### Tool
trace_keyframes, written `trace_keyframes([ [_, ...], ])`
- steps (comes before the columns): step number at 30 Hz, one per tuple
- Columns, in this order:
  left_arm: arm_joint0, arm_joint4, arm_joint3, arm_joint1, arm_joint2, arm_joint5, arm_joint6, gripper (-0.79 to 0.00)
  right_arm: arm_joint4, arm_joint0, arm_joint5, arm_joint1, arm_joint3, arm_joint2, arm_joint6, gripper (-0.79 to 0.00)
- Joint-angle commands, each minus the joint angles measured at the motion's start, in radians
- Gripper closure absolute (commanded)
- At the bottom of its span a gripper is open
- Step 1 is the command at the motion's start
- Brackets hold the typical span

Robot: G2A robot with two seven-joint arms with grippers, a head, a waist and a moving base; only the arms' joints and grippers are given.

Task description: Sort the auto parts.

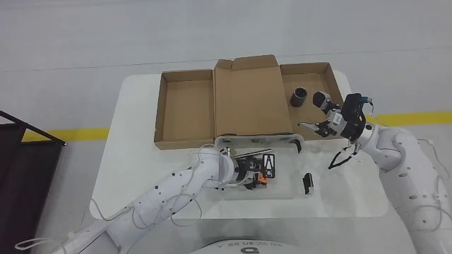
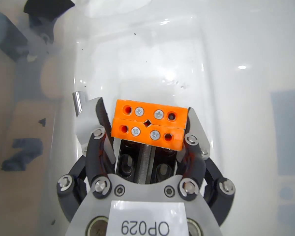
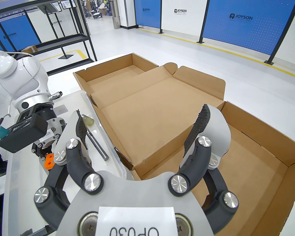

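An orange block [image 2: 147, 126] with several screws sits between the fingers of my left gripper [image 2: 147, 124], which is shut on it low inside the clear plastic bin [image 1: 282, 190]. From above, the block [image 1: 262, 179] shows beside the left gripper [image 1: 253, 174]. A metal rod [image 3: 97, 143] lies in the bin close by. My right gripper [image 3: 142, 116] is open and holds nothing, hovering at the near edge of the cardboard box's right compartment [image 1: 321, 77]. In that compartment stands a black cylinder [image 1: 299, 97].
The cardboard box [image 1: 183, 106] has a bare left compartment and a raised flap [image 1: 251, 99] in the middle. A small black part [image 1: 308, 183] lies on the white table to the right of the bin. A black rack [image 1: 21, 155] stands left of the table.
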Motion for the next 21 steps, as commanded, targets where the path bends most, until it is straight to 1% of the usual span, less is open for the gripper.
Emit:
trace_keyframes([
  [1, 0.002, -0.008, -0.011, 0.003, -0.012, -0.003, 0.006, 0.000, 0.000, 0.000, 0.000, 0.000, 0.000, 0.000, 0.000, -0.785],
  [5, 0.023, -0.037, -0.064, 0.017, -0.052, -0.015, 0.011, 0.000, 0.000, 0.000, 0.000, 0.000, 0.000, 0.000, 0.000, -0.785],
  [10, 0.072, -0.070, -0.163, 0.045, -0.125, -0.029, 0.005, 0.000, 0.000, 0.000, 0.000, 0.000, 0.000, 0.000, 0.000, -0.785],
  [16, 0.155, -0.081, -0.310, 0.085, -0.238, -0.026, -0.004, 0.000, 0.000, 0.000, 0.000, 0.000, 0.000, 0.000, 0.000, -0.785],
  [21, 0.241, -0.147, -0.452, 0.118, -0.350, -0.068, -0.009, 0.000, 0.000, 0.000, 0.000, 0.000, 0.000, 0.000, 0.000, -0.785],
])
